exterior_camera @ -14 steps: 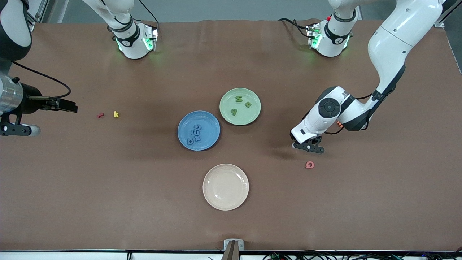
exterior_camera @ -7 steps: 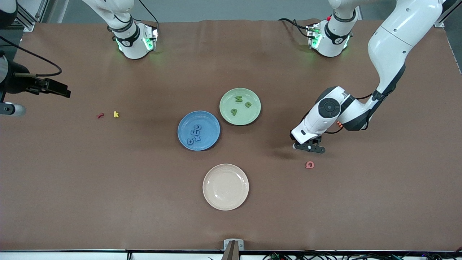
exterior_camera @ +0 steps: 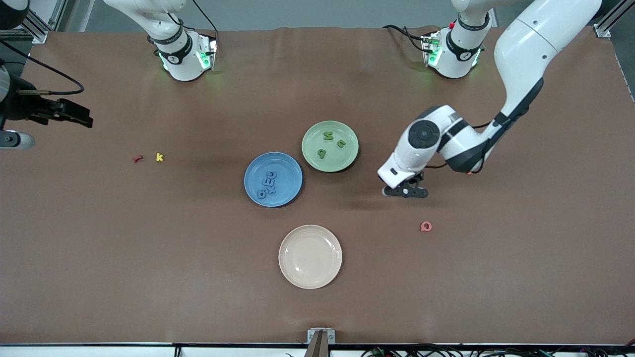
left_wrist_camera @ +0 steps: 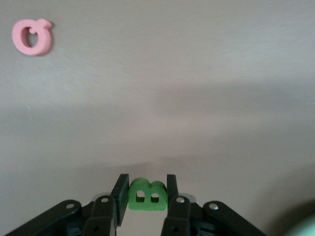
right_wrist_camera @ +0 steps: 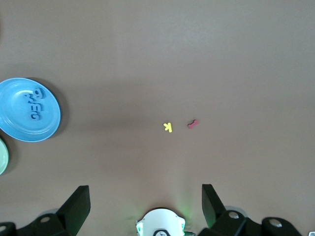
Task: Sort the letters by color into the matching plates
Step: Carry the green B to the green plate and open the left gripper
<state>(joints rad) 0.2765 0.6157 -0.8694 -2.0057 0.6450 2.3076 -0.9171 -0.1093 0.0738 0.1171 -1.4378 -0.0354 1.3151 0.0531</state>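
The blue plate (exterior_camera: 285,171) holds several blue letters (exterior_camera: 268,184); it also shows in the right wrist view (right_wrist_camera: 19,123). The pale green plate (exterior_camera: 342,156) stands beside it, farther from the front camera, and holds three green letters (exterior_camera: 328,135). My left gripper (exterior_camera: 405,192) is shut on a green letter B (left_wrist_camera: 146,195), which sits between its fingers (left_wrist_camera: 146,183). It hangs low over bare table, toward the left arm's end from the green plate. My right gripper (exterior_camera: 74,115) is open and empty (right_wrist_camera: 144,191), held up at the right arm's end of the table.
A pink piece (exterior_camera: 425,226) lies on the table near the left gripper and shows in the left wrist view (left_wrist_camera: 32,36). A cream plate (exterior_camera: 310,256) stands nearer the front camera than the blue plate. A yellow k (exterior_camera: 159,157) and a red piece (exterior_camera: 138,158) lie toward the right arm's end.
My left gripper has moved with the green B away from the pink piece and toward the green plate. My right gripper has drawn back toward the robots' side of the table.
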